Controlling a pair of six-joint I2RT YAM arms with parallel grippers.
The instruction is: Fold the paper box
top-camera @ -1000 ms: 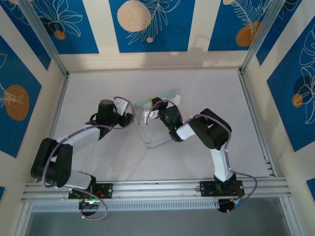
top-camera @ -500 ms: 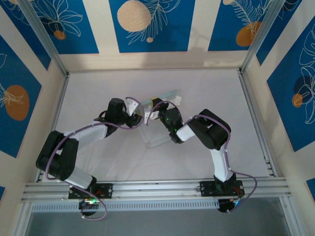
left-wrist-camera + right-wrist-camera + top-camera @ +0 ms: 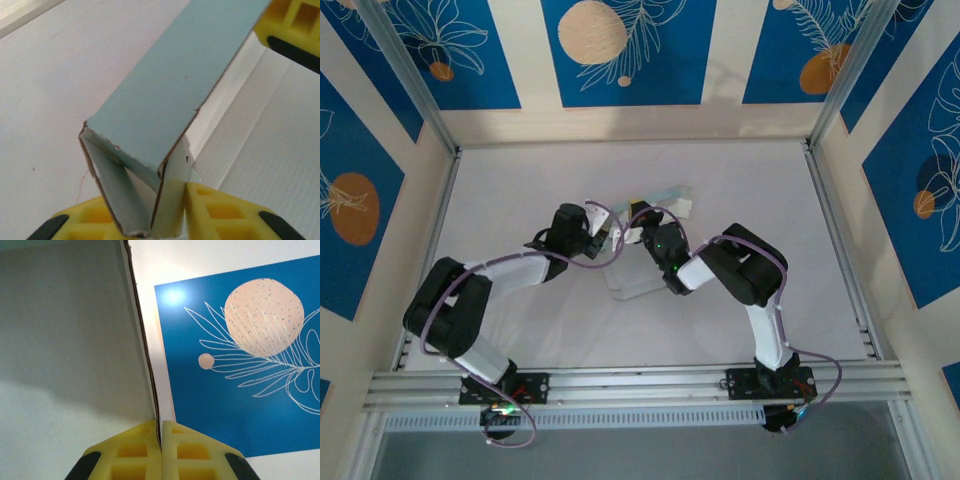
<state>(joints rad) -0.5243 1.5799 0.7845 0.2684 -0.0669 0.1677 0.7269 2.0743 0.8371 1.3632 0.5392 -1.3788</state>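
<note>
Where the right tool [image 3: 161,437] is pressed fully shut, a thin edge of the paper box [image 3: 65,340] is pinched between its yellow fingers [image 3: 130,450]. A folded flap of that card is between the closing fingers of the narrowly parted left tool [image 3: 150,205]. The box is found near the middle of the white surface [image 3: 760,190], between the two tools.
</note>
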